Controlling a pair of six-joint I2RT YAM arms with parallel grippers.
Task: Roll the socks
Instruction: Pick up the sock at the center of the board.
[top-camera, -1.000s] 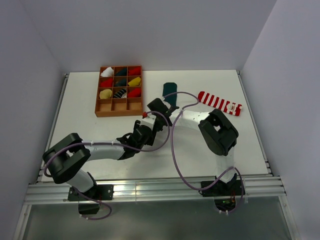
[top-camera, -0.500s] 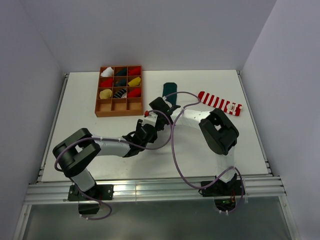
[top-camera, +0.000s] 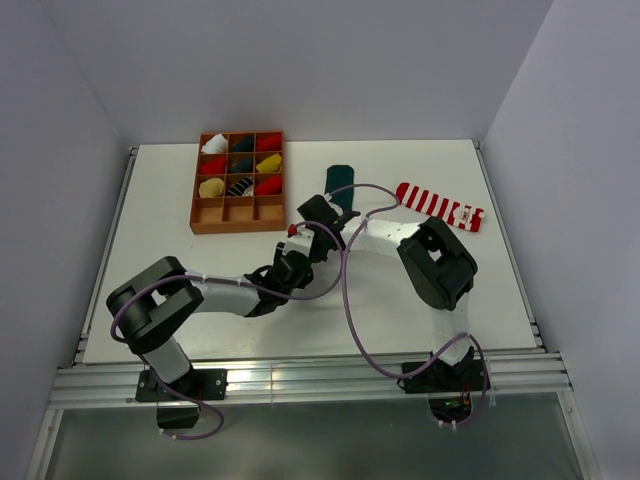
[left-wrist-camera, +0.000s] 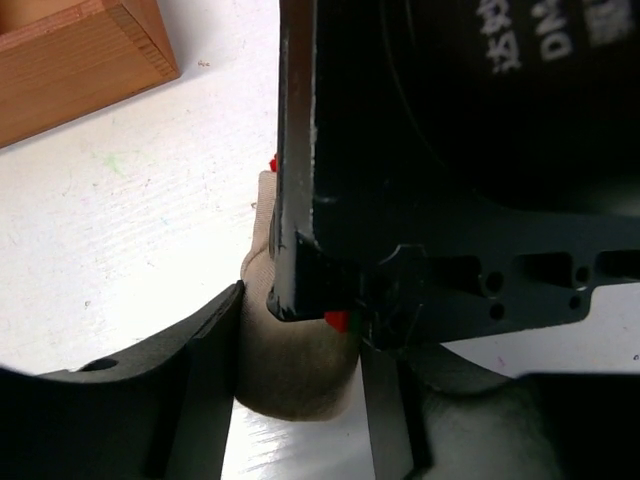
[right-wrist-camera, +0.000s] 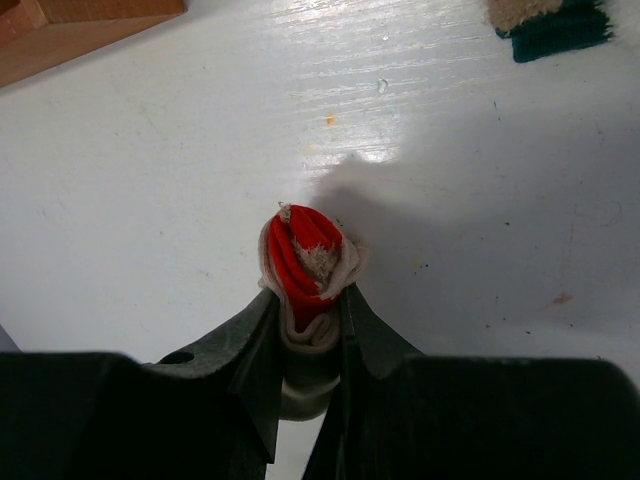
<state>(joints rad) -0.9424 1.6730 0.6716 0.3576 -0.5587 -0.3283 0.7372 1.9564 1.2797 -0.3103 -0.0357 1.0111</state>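
Observation:
The beige sock (right-wrist-camera: 305, 258) is rolled into a bundle with red at its core, and my right gripper (right-wrist-camera: 310, 300) is shut on it just above the table. In the left wrist view the same beige roll (left-wrist-camera: 290, 375) sits between my left gripper's (left-wrist-camera: 300, 340) open jaws. The left finger (left-wrist-camera: 195, 385) lies against it and the right finger (left-wrist-camera: 390, 420) stands at its edge. The right gripper's black body (left-wrist-camera: 450, 150) covers the roll's top. From above, both grippers meet mid-table (top-camera: 296, 240). The dark green sock (top-camera: 340, 179) and the striped sock (top-camera: 440, 206) lie flat behind.
A wooden compartment tray (top-camera: 238, 213) with several rolled bundles stands at the back left; its corner (left-wrist-camera: 70, 60) is close to the left gripper. The right arm's purple cable (top-camera: 346, 300) loops over the table's middle.
My left arm has reached forward to the beige roll and its jaws have narrowed around it. The right gripper has kept its hold and place.

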